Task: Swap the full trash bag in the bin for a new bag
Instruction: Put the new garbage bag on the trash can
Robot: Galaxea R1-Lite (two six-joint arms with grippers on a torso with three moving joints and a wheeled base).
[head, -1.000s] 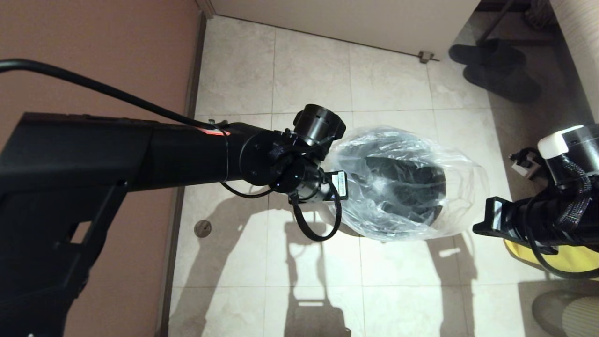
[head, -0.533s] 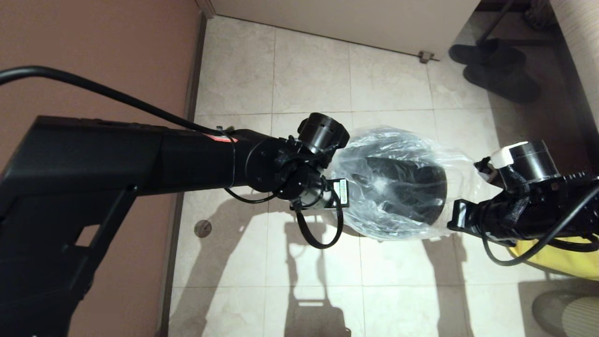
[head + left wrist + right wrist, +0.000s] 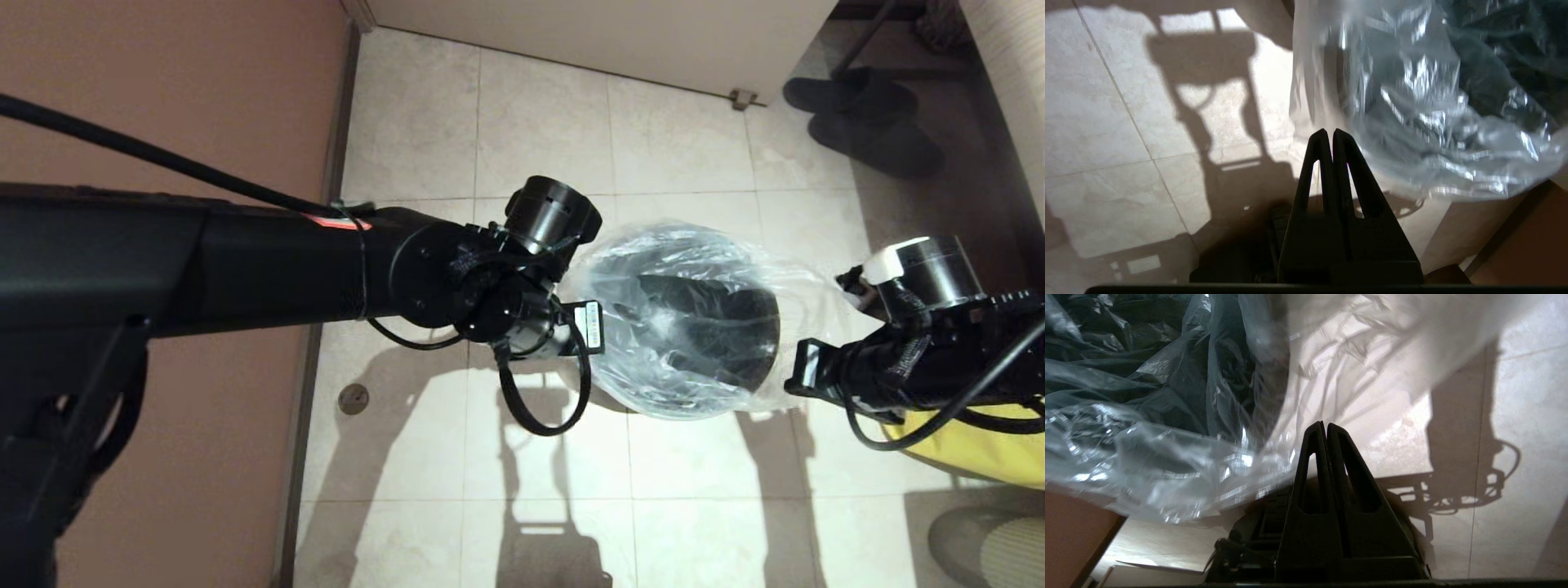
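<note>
Clear crinkly new bag (image 3: 694,318) draped over bin (image 3: 718,327) — mouth wider than rim

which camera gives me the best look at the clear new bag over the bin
The head view: it shows the whole new bag draped over the bin, between the left gripper and the right gripper. Each wrist view shows only one crinkled side of it, beside closed fingers.

The head camera looks steeply down on the beige tiled floor (image 3: 539,139), with the thin clear crinkly plastic bag (image 3: 678,318) right of centre. Each wrist camera sits close behind its closed black fingers (low centre of frame), facing that same bag (image 3: 1412,102) (image 3: 1167,437) from opposite sides.
</note>
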